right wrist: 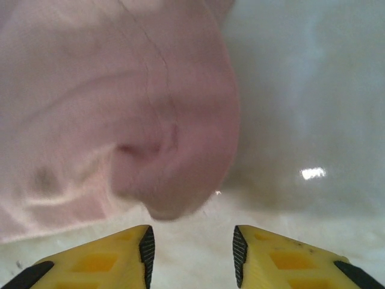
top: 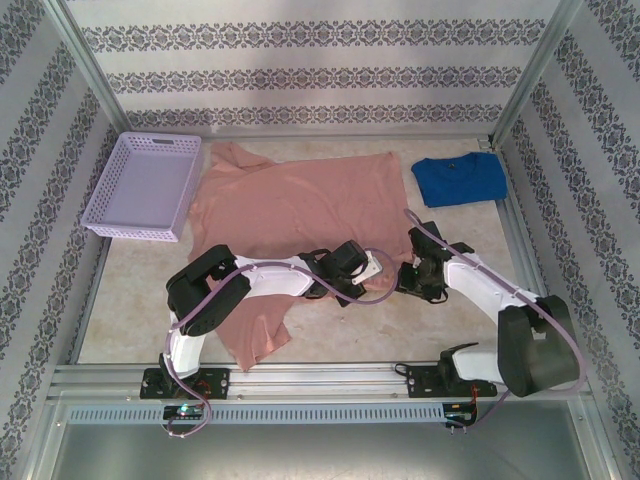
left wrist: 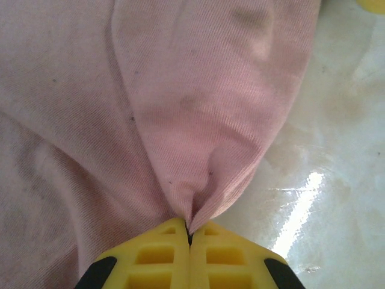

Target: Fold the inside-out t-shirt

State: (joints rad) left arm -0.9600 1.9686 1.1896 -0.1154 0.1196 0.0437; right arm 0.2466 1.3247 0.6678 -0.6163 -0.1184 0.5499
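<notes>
The left gripper (left wrist: 189, 238), clenched on a thin fold of the pink t-shirt (left wrist: 198, 120), catches the cloth only at its very tips, so a firm pull could slip it free. The right gripper (right wrist: 192, 247) is partly open and empty, with a rounded shirt edge just ahead of it, untouched. Closing there would likely catch nothing, and a one-sided lift would bunch the cloth. The shirt lies spread on the surface (top: 400, 320), just right of the lilac basket (top: 140, 185).
</notes>
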